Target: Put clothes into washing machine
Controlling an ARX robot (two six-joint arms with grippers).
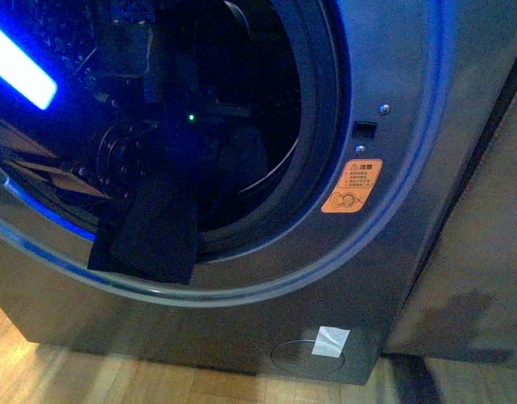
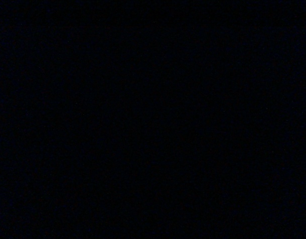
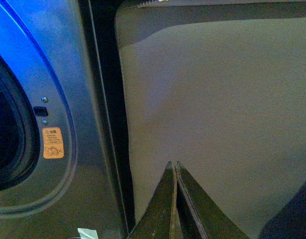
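The grey washing machine [image 1: 410, 126] fills the front view, its round black-rimmed porthole [image 1: 322, 126] open. Dark, almost black clothes [image 1: 149, 236] hang out over the lower rim of the porthole, partly inside the drum. My left arm [image 1: 124, 50] reaches into the dark drum, a green light on it; its gripper is lost in the darkness. The left wrist view is dark. My right gripper [image 3: 174, 167] is shut and empty, held outside the washing machine [image 3: 88, 189] in front of a beige panel.
A beige cabinet side [image 1: 486, 252] stands right of the machine across a dark gap [image 3: 108, 124]. A blue light strip [image 1: 18, 67] glows at the upper left. An orange sticker [image 1: 353, 187] and a white label [image 1: 332, 340] mark the front. Wooden floor [image 1: 115, 379] lies below.
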